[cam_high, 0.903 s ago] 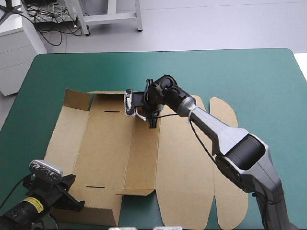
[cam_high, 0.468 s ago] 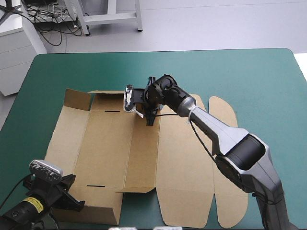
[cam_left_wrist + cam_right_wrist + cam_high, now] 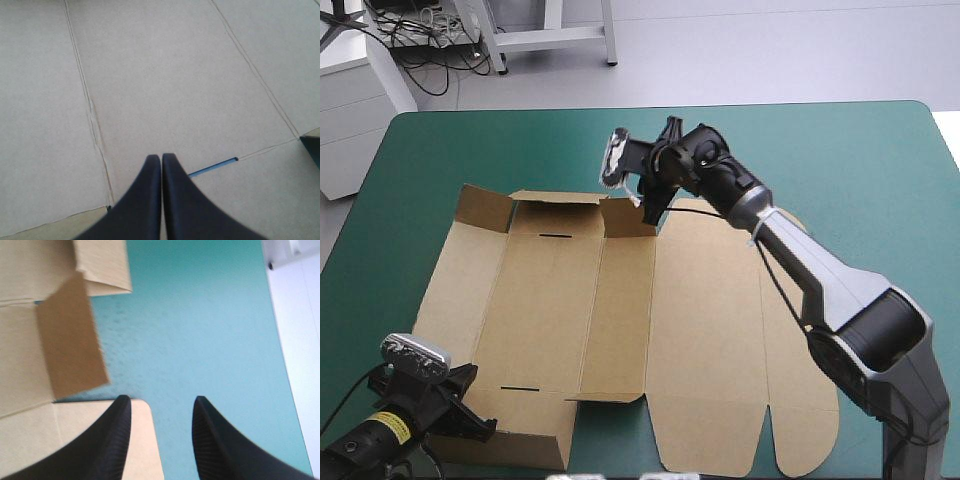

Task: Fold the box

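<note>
Where the box reaches the table's near-left corner, the left gripper sits low over the board. Its black fingers are pressed together into one point, and no sheet shows between them. Just ahead of the tip is a slot cut in the floor panel, with crease lines running away on both sides. The near wall beside that gripper stands partly raised.

Mid-table: the box lies brown and mostly flat on the teal-green cover, spread from left of centre out to the right. Floor panel, side panels and the wide lid panel all lie down. The rounded tabs on the right lie flat too.

Far edge: small flaps are tipped up, not tucked. The far slot is empty. The right gripper hangs just past that edge, fingers apart, gripping nothing. One finger is over a rounded corner of board, the other over bare cover. A raised flap stands ahead of it and off to one side.

Judgement: early stage. Creases show and a few flaps are started, but no wall is locked, no tab sits in a slot, and there is no tray shape. Left to do, by my reading: stand the long walls, fold the end flaps in and tuck them, with the lid left flat.
</note>
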Available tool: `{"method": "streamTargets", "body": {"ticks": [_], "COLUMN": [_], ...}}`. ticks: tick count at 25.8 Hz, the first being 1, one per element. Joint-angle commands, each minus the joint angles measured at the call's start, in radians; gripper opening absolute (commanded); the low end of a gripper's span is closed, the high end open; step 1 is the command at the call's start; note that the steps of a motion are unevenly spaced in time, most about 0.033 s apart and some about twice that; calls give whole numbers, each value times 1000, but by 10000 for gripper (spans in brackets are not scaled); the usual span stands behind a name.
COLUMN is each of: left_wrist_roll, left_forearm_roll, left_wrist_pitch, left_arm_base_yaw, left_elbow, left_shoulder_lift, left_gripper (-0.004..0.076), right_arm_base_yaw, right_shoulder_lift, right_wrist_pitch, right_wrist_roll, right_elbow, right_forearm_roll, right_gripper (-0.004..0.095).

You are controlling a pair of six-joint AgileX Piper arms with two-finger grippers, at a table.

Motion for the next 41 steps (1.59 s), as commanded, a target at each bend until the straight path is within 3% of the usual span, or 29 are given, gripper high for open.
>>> {"method": "streamTargets", "body": {"ticks": [1, 6, 11, 13, 18, 21, 25, 32, 37, 41], "left_wrist_roll": [-10, -10, -10, -12, -14, -17, -29, -54, -52, -37], "left_forearm_roll": [0, 0, 0, 0, 0, 0, 0, 0, -9, -20], "left_wrist_pitch": [-63, -63, -63, -63, -63, -63, -63, -63, -53, 35], "left_arm_base_yaw": [-1, -1, -1, -1, -1, -1, -1, -1, -1, -1], "left_elbow": [-32, -32, -32, -32, -32, -32, -32, -32, -36, -91], "left_shoulder_lift": [8, 8, 8, 8, 8, 8, 8, 8, 29, 83], "left_gripper": [-10, -10, -10, -10, -10, -10, -10, -10, -10, -10], "right_arm_base_yaw": [-71, -209, -413, -514, -674, -804, -843, -843, -843, -843], "right_shoulder_lift": [-127, -189, -238, -278, -379, -536, -716, -972, -1045, -1053], "right_wrist_pitch": [-18, 80, 171, 206, 233, 264, 276, 228, 223, 189], "right_wrist_roll": [209, 348, 366, 359, 359, 333, 330, 330, 334, 337], "right_elbow": [-31, -23, 28, 84, 218, 412, 614, 900, 1009, 1079], "right_forearm_roll": [-71, -79, 66, 152, 198, 327, 428, 393, 395, 417], "right_gripper": [372, 312, -19, -19, -19, -19, -19, -19, -20, -20]}}
